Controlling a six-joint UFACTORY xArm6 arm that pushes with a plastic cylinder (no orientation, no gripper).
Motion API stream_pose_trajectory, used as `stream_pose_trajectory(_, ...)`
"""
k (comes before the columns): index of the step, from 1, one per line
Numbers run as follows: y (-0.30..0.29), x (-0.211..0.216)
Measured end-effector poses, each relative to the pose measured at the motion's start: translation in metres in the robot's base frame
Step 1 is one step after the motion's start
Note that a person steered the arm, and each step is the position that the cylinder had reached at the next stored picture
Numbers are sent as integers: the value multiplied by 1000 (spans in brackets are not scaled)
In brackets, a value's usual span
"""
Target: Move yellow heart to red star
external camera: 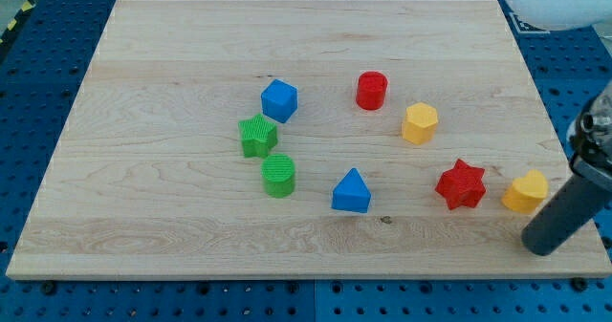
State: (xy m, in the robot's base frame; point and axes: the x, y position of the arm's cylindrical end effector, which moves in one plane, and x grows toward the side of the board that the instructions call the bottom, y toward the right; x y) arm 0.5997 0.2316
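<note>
The yellow heart [526, 191] lies just to the view's right of the red star [461, 184], near it but apart. My tip [541, 245] rests on the board below and slightly right of the heart, not touching it; being a bare rod, it grasps nothing. That outer-side position likely suits a push leftward toward the star.

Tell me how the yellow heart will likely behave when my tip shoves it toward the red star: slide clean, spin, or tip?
The yellow heart looks squat and flat-bottomed, so it should slide rather than tip or roll. Its lobed outline may let it spin off-line if my tip, now just below and right of it, pushes off-centre. It looks like light, rigid plastic on the smooth wooden board, and may bump the red star.
</note>
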Motion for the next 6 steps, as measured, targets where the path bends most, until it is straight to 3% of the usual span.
stream_pose_trajectory(2, 18, -5)
stream_pose_trajectory(6, 15, -59)
